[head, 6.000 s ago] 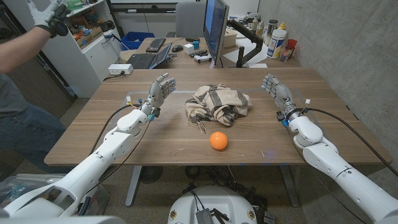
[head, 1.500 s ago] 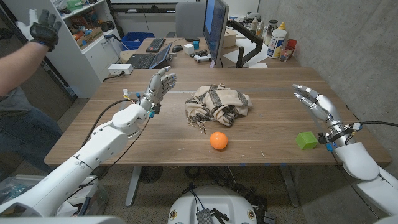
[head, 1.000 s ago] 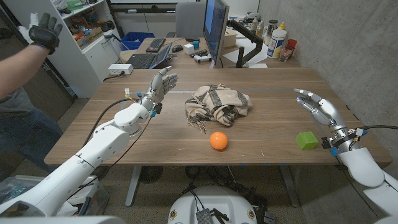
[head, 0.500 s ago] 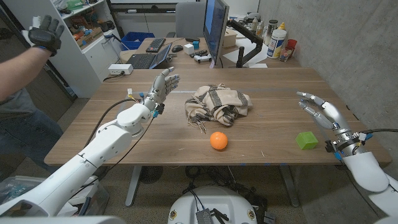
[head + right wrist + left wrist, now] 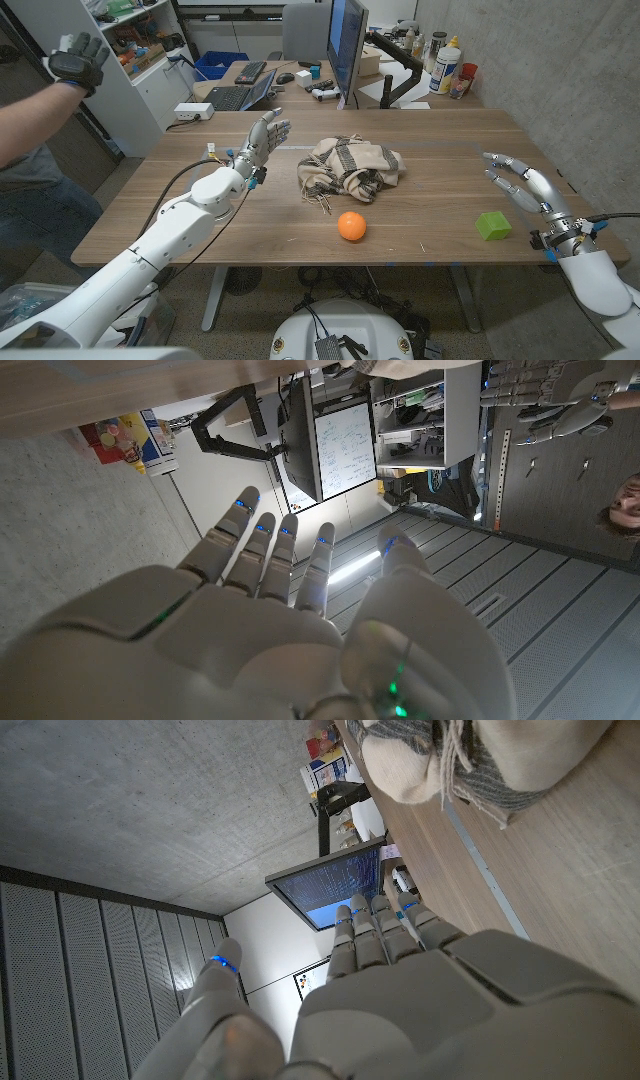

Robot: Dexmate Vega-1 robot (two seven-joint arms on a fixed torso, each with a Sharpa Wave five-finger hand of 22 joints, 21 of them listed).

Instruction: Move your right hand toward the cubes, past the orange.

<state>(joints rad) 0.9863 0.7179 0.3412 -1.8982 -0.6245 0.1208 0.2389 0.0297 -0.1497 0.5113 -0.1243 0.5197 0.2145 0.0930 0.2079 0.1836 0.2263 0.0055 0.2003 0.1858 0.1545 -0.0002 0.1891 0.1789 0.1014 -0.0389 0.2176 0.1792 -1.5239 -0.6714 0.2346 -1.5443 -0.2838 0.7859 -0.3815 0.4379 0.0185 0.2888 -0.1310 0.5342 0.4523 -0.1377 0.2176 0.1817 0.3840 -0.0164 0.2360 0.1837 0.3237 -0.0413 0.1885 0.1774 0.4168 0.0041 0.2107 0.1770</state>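
Right hand [image 5: 525,187] raised at table's [image 5: 200,225] right edge, fingers apart, empty, just beyond green cube [image 5: 492,225]. Orange [image 5: 351,226] sits mid-table, well apart leftward. Left hand [image 5: 262,141] raised, fingers apart, likely idle.

No legible text, label, brand or number on anything

person [image 5: 25,110] cropped by frame edge, bottle [image 5: 447,65] labels on back desk too small to read
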